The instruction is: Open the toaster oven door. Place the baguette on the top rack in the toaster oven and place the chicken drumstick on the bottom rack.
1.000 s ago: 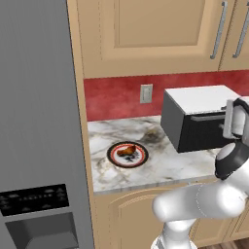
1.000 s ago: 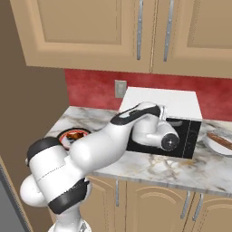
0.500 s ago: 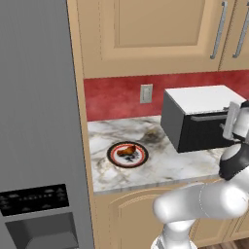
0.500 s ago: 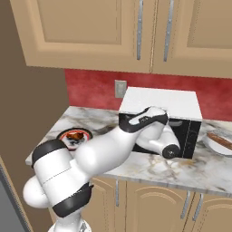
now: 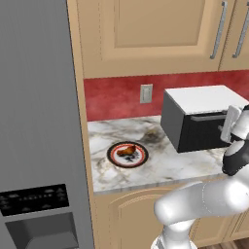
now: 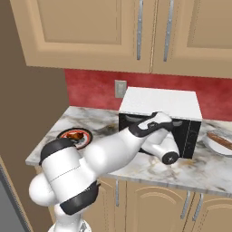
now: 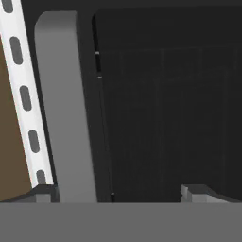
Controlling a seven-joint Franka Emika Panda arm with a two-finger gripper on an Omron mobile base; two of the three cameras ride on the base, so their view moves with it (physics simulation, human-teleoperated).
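No legible text, fridge panel (image 5: 34,199) marks prob. labels, too blurry

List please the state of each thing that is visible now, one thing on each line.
Toaster oven door: closed.
Door handle: free, between the open fingers, not yet gripped.
Claw: open, close in front of the door.
Chicken drumstick: lying on the plate.
Baguette: lying on a plate right of the oven.
Upper cabinets: closed.
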